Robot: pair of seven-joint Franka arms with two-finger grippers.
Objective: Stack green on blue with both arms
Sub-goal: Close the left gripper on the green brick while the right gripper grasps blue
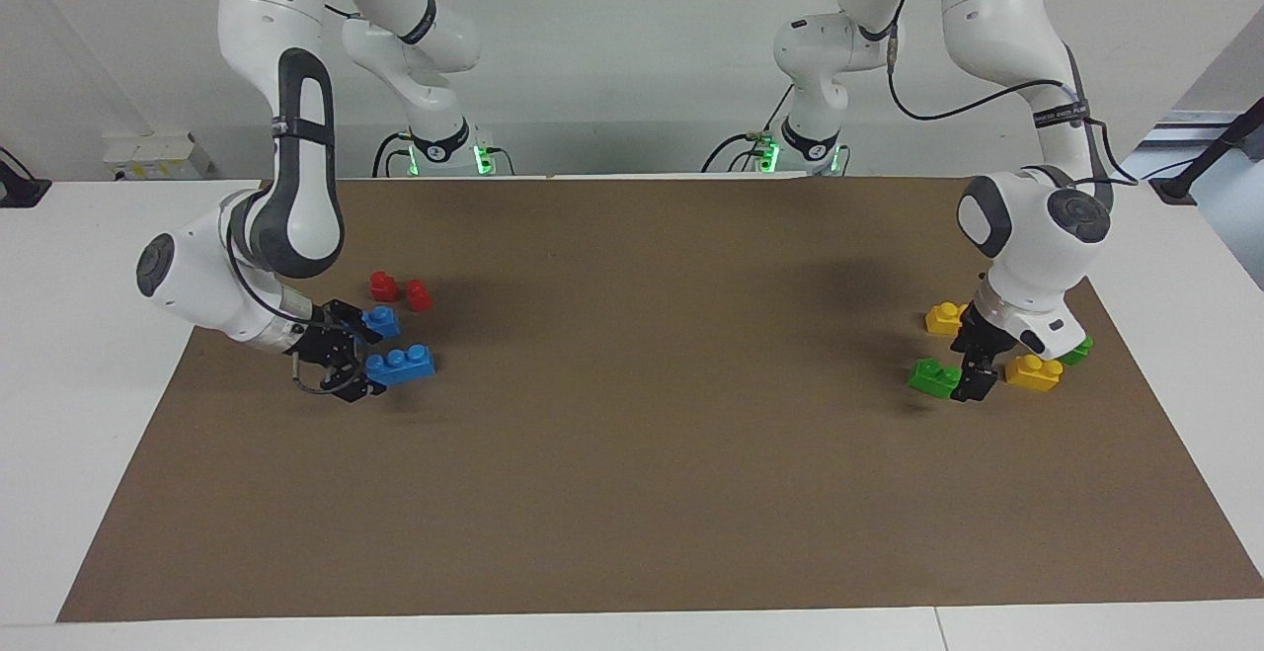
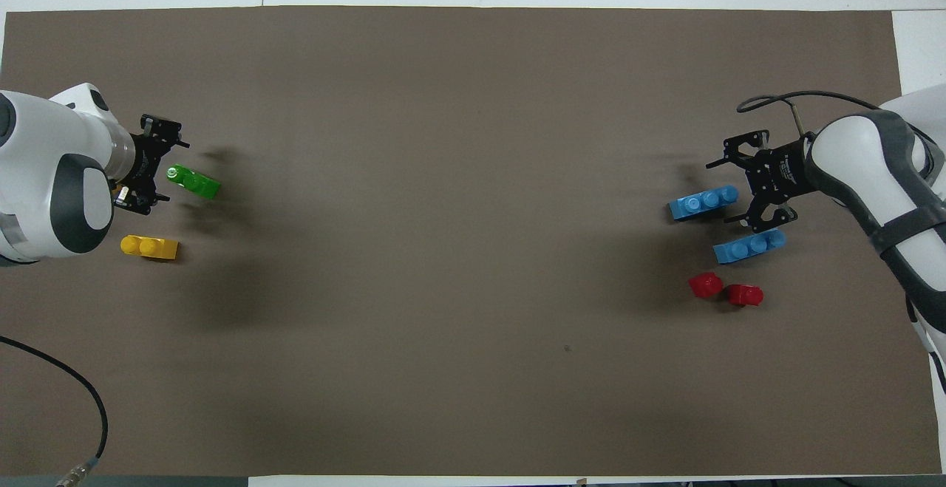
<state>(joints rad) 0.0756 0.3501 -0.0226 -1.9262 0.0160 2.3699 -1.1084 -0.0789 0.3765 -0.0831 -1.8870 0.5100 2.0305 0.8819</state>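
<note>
Left gripper (image 1: pixel 970 374): jaws spread, low at green brick (image 1: pixel 933 377), brick at its 9 o'clock in the facing view; set to pinch it.
Right gripper (image 1: pixel 348 365): jaws spread, straddling end of blue brick (image 1: pixel 400 366); nothing gripped.
Second blue brick (image 1: pixel 381 320): at 11 o'clock, untouched.

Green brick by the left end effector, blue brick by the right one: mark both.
green brick (image 2: pixel 194 182), overhead view, studded top.
blue brick (image 2: pixel 703 202), overhead view, middle stud.
</note>
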